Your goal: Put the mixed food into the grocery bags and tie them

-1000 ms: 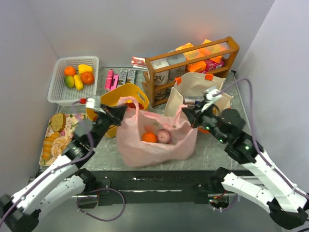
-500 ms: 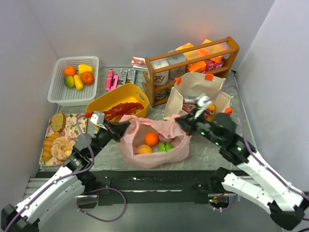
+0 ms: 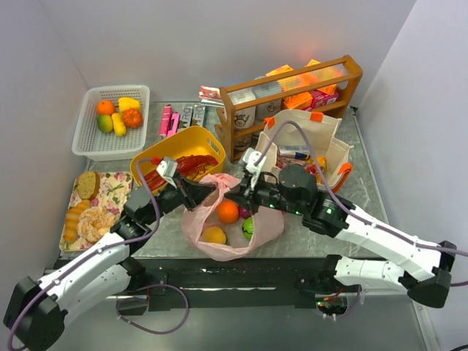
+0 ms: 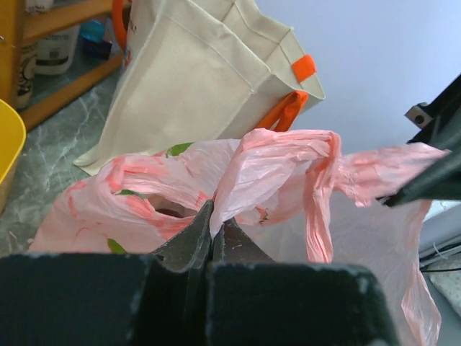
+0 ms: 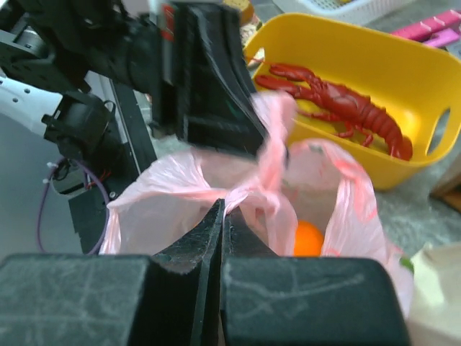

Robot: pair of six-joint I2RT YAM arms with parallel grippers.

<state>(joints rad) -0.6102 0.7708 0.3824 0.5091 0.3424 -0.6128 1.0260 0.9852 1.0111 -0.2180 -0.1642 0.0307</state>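
The pink plastic bag [image 3: 232,232] lies at the table's front middle, holding an orange [image 3: 228,211], a yellow fruit [image 3: 214,235] and a green fruit [image 3: 248,227]. My left gripper [image 3: 212,191] is shut on one bag handle [image 4: 274,162], and its jaws [image 4: 214,227] pinch the pink film. My right gripper [image 3: 232,194] is shut on the other handle [image 5: 259,184], close against the left gripper above the bag mouth. The orange [image 5: 308,238] shows inside the bag. The canvas tote [image 3: 303,139] stands behind to the right, with a silver-red can [image 3: 295,153] in it.
A yellow tub [image 3: 175,146] with a red lobster [image 3: 186,167] sits just behind the bag. A white mesh basket [image 3: 88,135] of fruit is at the back left. A wooden rack [image 3: 292,91] with boxes is at the back. A floral tray [image 3: 113,183] of bread lies at the left.
Both grippers have drawn in from the bag's sides to meet above it. The right arm swung far left. The handles came together and the bag mouth narrowed.
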